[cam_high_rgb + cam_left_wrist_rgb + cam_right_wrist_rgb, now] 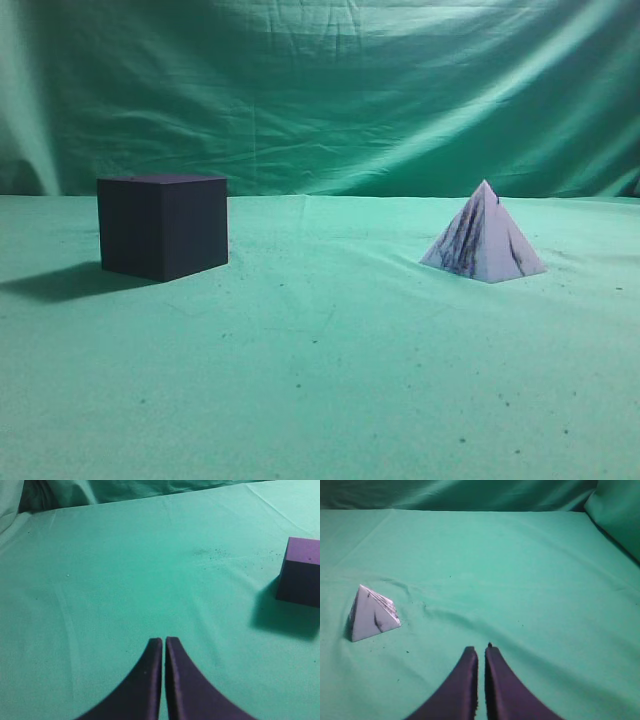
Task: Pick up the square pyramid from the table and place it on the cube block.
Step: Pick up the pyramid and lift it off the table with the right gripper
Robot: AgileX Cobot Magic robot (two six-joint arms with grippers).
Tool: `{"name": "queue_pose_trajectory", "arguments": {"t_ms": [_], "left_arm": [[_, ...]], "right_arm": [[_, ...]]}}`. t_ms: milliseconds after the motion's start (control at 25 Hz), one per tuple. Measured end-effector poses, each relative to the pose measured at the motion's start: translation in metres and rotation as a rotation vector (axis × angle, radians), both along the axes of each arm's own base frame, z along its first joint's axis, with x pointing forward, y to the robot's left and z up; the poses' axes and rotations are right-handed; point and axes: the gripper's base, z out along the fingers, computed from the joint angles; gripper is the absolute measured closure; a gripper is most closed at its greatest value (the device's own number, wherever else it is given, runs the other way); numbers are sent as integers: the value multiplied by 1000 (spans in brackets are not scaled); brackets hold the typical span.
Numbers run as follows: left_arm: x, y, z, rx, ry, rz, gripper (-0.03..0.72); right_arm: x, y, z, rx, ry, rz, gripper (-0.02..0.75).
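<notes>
Both claws pressed together, empty: left claw (163, 641), right claw (479, 651). Square pyramid (371, 614) sits on bench (320, 380), well apart from cube block (163, 226). Risk: sloped faces may squirt out of grip, or pyramid lands off-centre & slides off.

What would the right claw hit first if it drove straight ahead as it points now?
Probably only bare table. The shut right claw points past the square pyramid, which sits off to its left; depth is uncertain.

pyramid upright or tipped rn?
Upright: the square pyramid sits base-flat on the table, apex up, apart from the cube block.

Wrinkled green backdrop (330, 90) behind.
</notes>
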Motion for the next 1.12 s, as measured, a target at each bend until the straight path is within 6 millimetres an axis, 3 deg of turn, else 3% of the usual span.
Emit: {"name": "queue_pose_trajectory", "arguments": {"t_ms": [800,880,1040,1120], "left_arm": [[0,0,0,0,0,0,688],[0,0,0,0,0,0,688],[0,0,0,0,0,0,688],[0,0,0,0,0,0,688]], "right_arm": [[1,-1,3,11,-36,-13,738],[3,-2,11,102,-116,-46,738],[5,-11,31,494,-308,-185,738],[4,-14,36,579,-345,-219,738]]}}
